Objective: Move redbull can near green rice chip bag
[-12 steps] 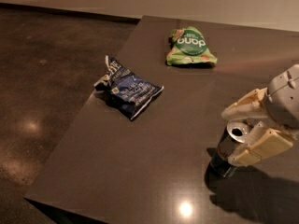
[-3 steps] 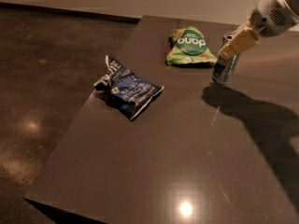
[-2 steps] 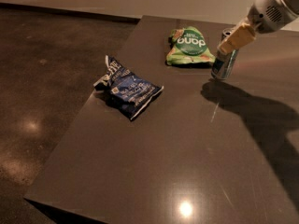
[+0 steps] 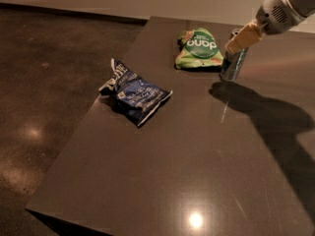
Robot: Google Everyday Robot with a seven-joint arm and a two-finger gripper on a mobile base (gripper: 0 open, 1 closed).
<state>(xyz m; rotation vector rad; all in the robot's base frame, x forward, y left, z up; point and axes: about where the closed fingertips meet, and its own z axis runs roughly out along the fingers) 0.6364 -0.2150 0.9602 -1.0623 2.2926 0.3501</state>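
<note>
The redbull can [image 4: 231,65] is upright at the far right of the dark table [image 4: 197,156], just right of the green rice chip bag [image 4: 198,48], with no gap showing between them. My gripper [image 4: 242,38] comes in from the upper right and is shut on the can's top part. One cream finger [image 4: 244,36] shows in front of the can; the other is hidden behind it. The can's base is at or just above the tabletop, with its shadow right beside it.
A dark blue chip bag [image 4: 138,95] with white print lies crumpled near the table's left edge. The arm's shadow [image 4: 266,117] falls across the right side of the table. A dark floor [image 4: 44,107] lies to the left, below the table edge.
Over four seconds my gripper carried the can from the front right of the table to beside the green bag. In the last second it edged slightly farther back.
</note>
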